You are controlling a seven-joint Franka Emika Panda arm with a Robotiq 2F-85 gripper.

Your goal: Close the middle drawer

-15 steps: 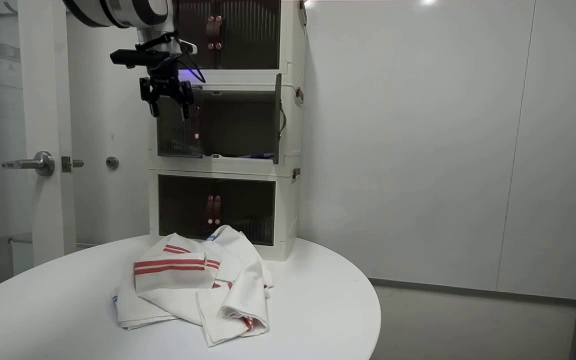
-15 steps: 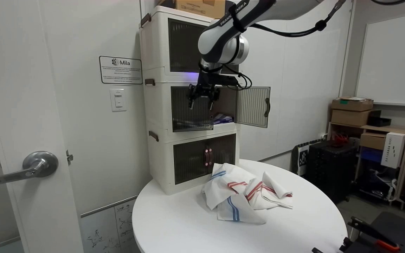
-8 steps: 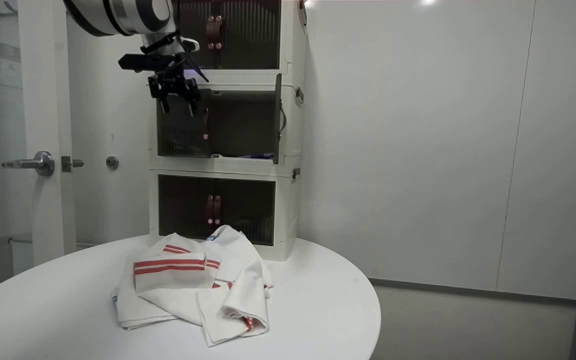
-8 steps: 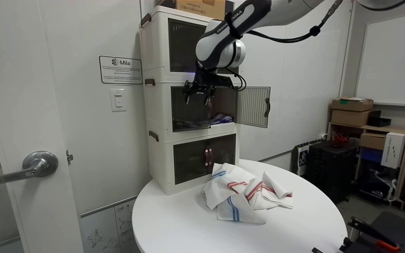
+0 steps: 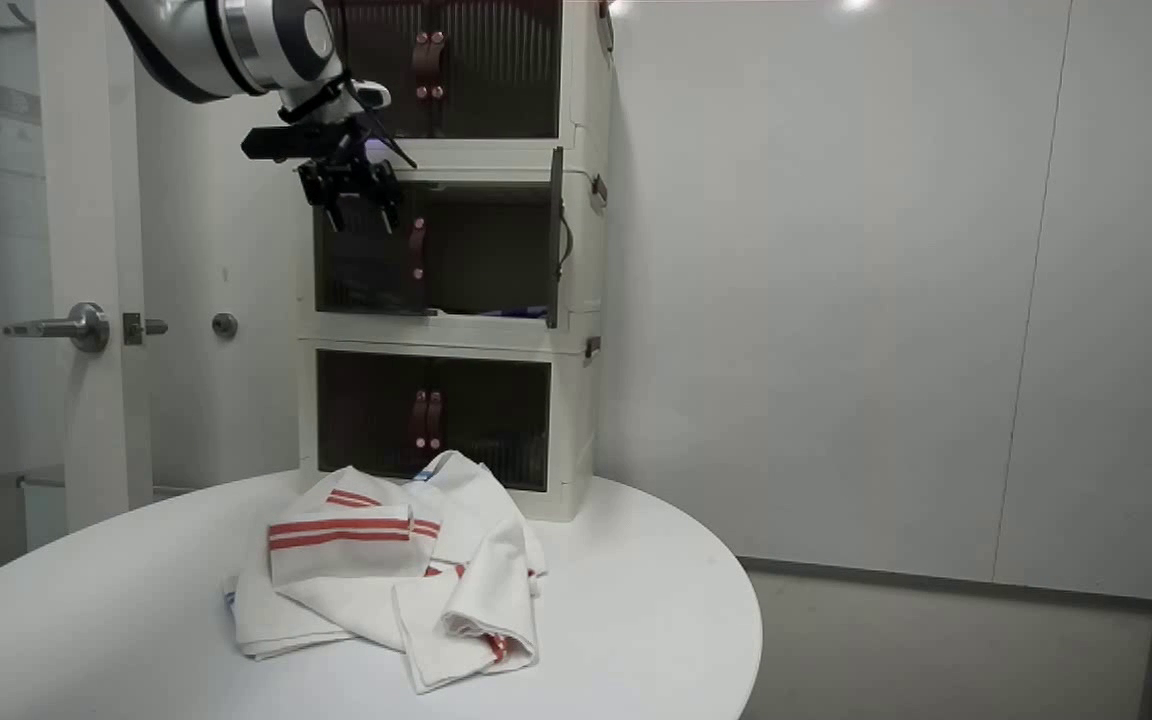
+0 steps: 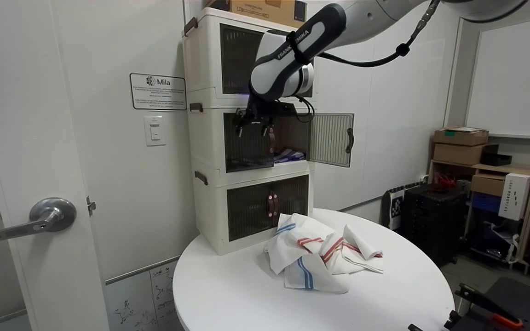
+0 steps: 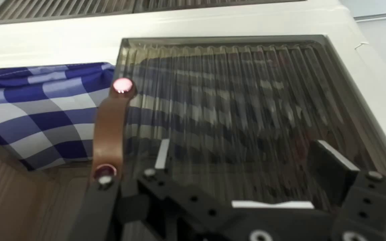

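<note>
The middle drawer is the cabinet's second tier, with two dark see-through hinged doors. Its handled door [image 5: 366, 275] stands nearly flush with the frame; it also shows in an exterior view [image 6: 246, 151] and the wrist view [image 7: 219, 100]. The other door [image 6: 331, 138] is swung wide open; it stands edge-on in an exterior view [image 5: 555, 240]. A blue-white checked cloth [image 7: 52, 113] lies inside. My gripper [image 5: 364, 222], also in an exterior view [image 6: 252, 131] and the wrist view [image 7: 243, 152], is open and empty, in front of the handled door. Contact with it cannot be told.
The top tier [image 5: 496, 70] and bottom tier [image 5: 491, 425] are shut. Crumpled white towels [image 5: 386, 560] with red and blue stripes lie on the round white table [image 5: 656, 610] before the cabinet. A cardboard box [image 6: 265, 11] sits on top of the cabinet.
The handled door has swung further inward, closer to the frame. My gripper has moved along with it, toward the cabinet, and the wrist has tilted. The other door has not moved.
</note>
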